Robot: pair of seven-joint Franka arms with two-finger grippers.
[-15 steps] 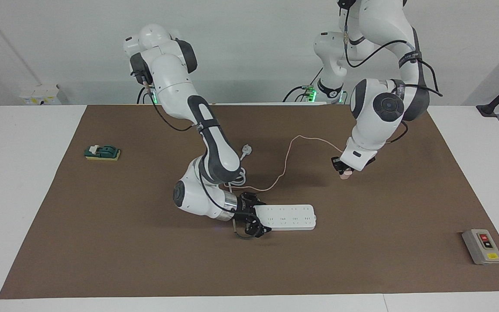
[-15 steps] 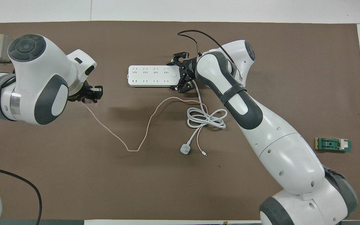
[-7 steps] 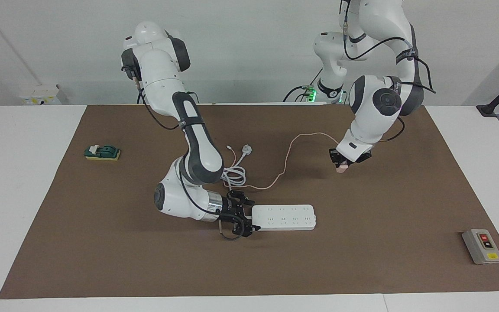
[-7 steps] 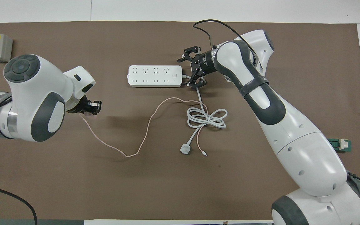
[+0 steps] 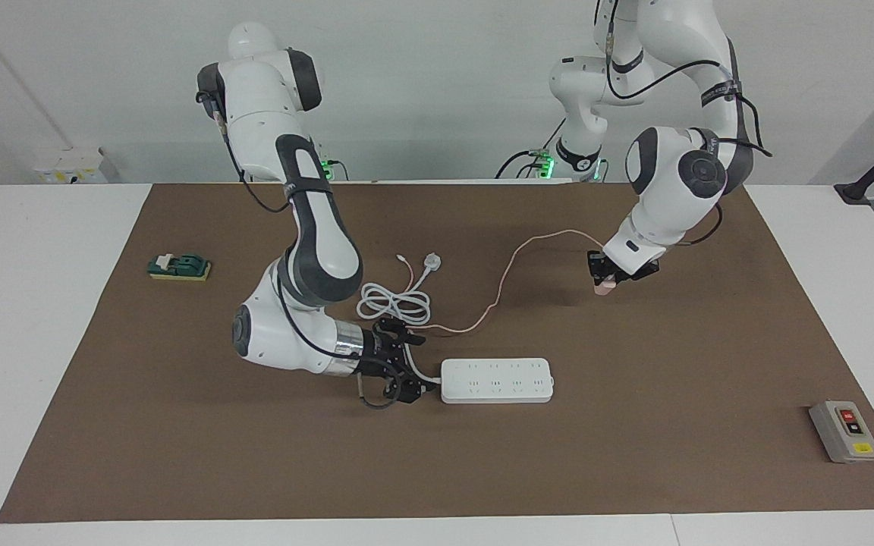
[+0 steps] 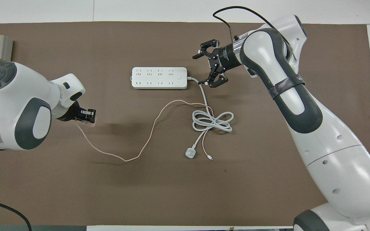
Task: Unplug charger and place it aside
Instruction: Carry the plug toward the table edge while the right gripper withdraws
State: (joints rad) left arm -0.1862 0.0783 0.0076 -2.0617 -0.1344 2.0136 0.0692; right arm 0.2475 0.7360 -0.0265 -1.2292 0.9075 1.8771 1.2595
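Note:
The pale-pink charger is unplugged and pinched in my left gripper, which holds it a little above the brown mat, toward the left arm's end. In the overhead view the left gripper covers most of it. Its thin pink cable trails across the mat to the cord coil. My right gripper is open and empty beside the cord end of the white power strip, apart from it, as the overhead view also shows. The strip has nothing plugged in.
The strip's thick white cord lies coiled nearer to the robots, ending in a white plug. A grey switch box sits at the left arm's end. A small green block sits at the right arm's end.
My right gripper has let go of the power strip's end and drawn back toward the right arm's end. My left gripper has carried the charger closer to the robots, dragging the cable.

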